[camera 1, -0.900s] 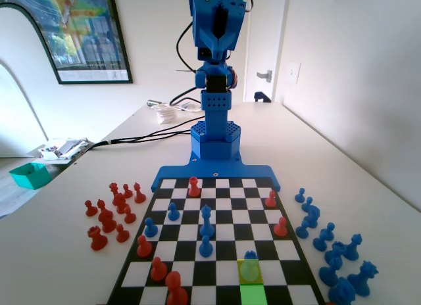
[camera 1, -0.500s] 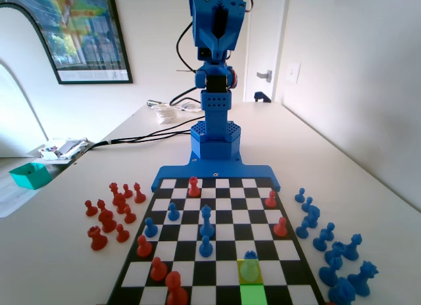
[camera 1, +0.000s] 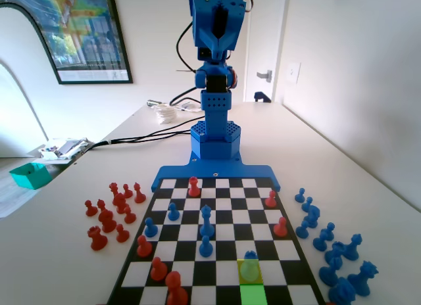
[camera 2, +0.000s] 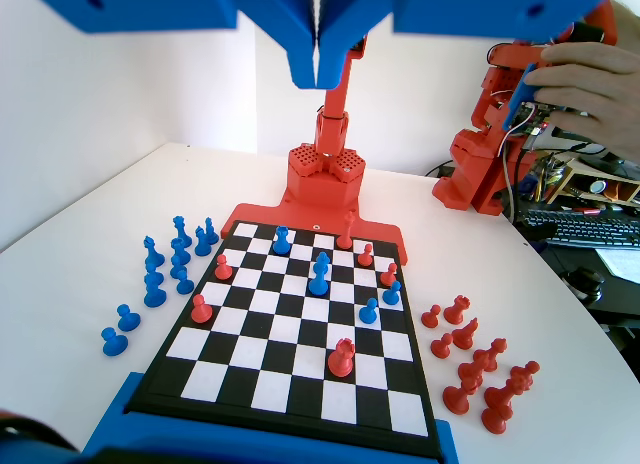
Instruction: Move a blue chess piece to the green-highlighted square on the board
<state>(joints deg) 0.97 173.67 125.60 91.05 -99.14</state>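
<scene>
Green-highlighted square (camera 1: pixel 253 295) bare at board's near edge in fixed view, blue chess piece (camera 1: pixel 248 268) on the square just behind, red pieces (camera 1: pixel 166 282) well left, spare blue pieces (camera 1: pixel 339 262) on desk right.

My fixed view is bright with daylight; the white wall (camera 1: pixel 355 75) and table (camera 1: pixel 59 252) sit close to washed out, and shadows under the pieces are faint. Straight edges bow outward toward its corners. On my wrist view the light is even and soft, the board (camera 2: pixel 290 329) reads sharp, while the gripper (camera 2: pixel 318 44) at the top edge is blurred.
</scene>
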